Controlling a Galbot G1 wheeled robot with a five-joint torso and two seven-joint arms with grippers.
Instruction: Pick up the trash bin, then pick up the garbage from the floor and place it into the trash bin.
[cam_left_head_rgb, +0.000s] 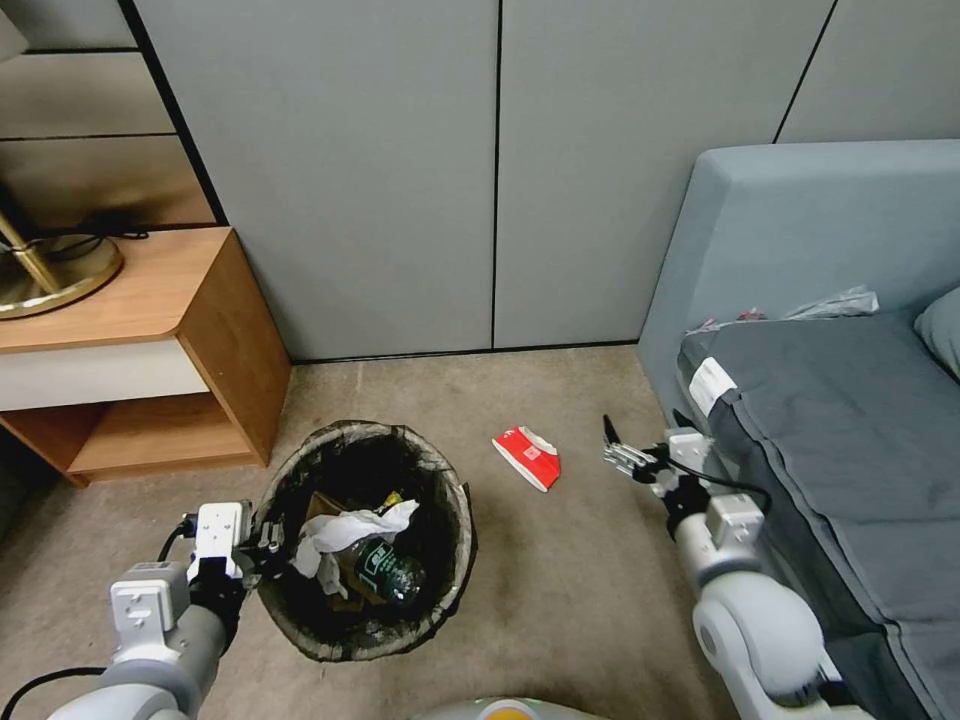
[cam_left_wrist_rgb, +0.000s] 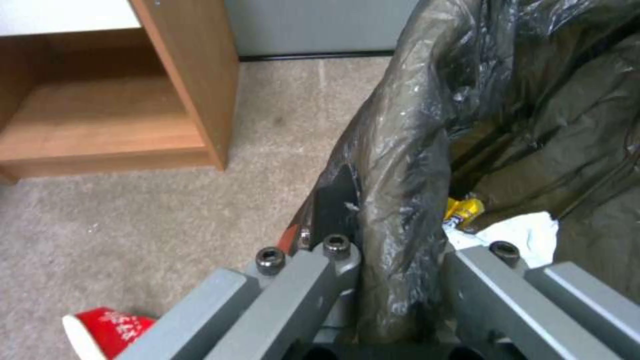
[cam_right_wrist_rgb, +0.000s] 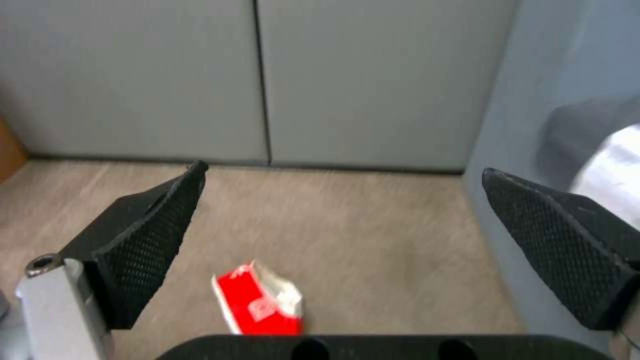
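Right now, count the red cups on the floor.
2. A flattened cup between bin and bed; another cup beside the bin near the left gripper. More may be hidden.

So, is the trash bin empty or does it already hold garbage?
Not empty. The trash bin holds a white tissue, a green-label bottle and a yellow wrapper.

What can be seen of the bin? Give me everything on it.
The bin is small and round, lined with a crinkly dark bag folded over its rim. It sits roughly upright over the carpet, near a wooden nightstand. The left gripper is clamped on its rim, one finger outside, one inside. Inside lie a white tissue, a clear bottle with a green label, a tan carton and a yellow wrapper. Whether its base touches the carpet cannot be told.
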